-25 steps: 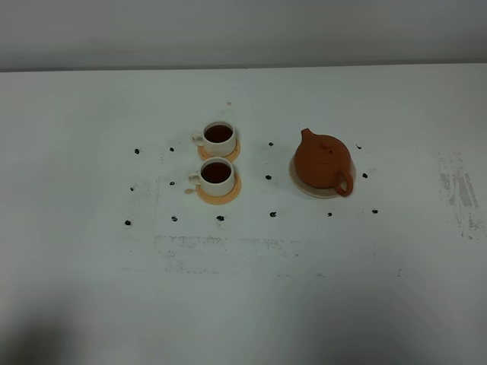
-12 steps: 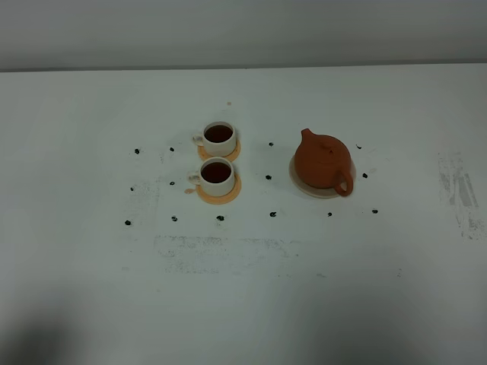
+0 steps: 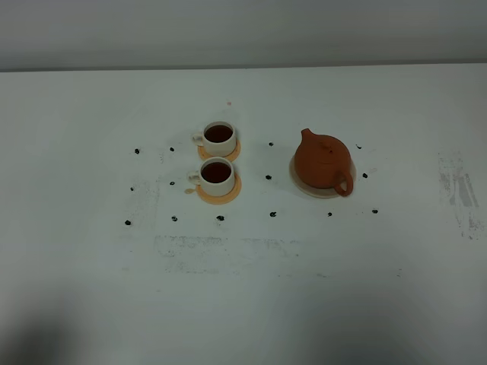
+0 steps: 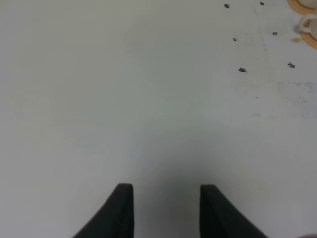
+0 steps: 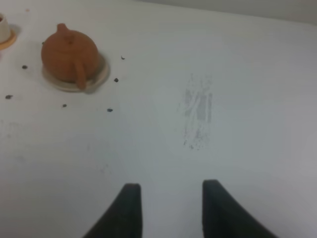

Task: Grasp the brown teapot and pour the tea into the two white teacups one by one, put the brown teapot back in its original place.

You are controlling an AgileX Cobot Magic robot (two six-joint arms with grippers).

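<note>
Teapot first: we see the brown teapot [image 3: 323, 161] sitting upright on the pale beige coaster [image 3: 304, 188], right of the table's middle; its spout points to the far left and its loop handle to the near right; the lid is on.

The two white teacups stand to the left of the pot, well apart from it, one behind the other; the far teacup [image 3: 218, 138] and the near teacup [image 3: 216, 176] each rest on an orange coaster, the far one [image 3: 230, 154] mostly hidden and the near one [image 3: 221, 196] showing more rim; both cups hold dark liquid, and their small handles point left.

Small dark specks [image 3: 268, 178] are scattered on the white table [image 3: 243, 289] around the cups and the pot; a grey scuffed patch [image 3: 460, 190] marks the surface far to the right.

Neither arm appears in the high view; in the left wrist view we see the left gripper [image 4: 166, 187] over bare table with its two dark fingers spread and nothing between them, the edge of a teacup [image 4: 308, 25] just showing at the frame's border.

In the right wrist view the right gripper [image 5: 171, 184] likewise has its fingers apart and empty; the teapot [image 5: 69, 54] on its coaster [image 5: 99, 74] lies well away from it.
</note>
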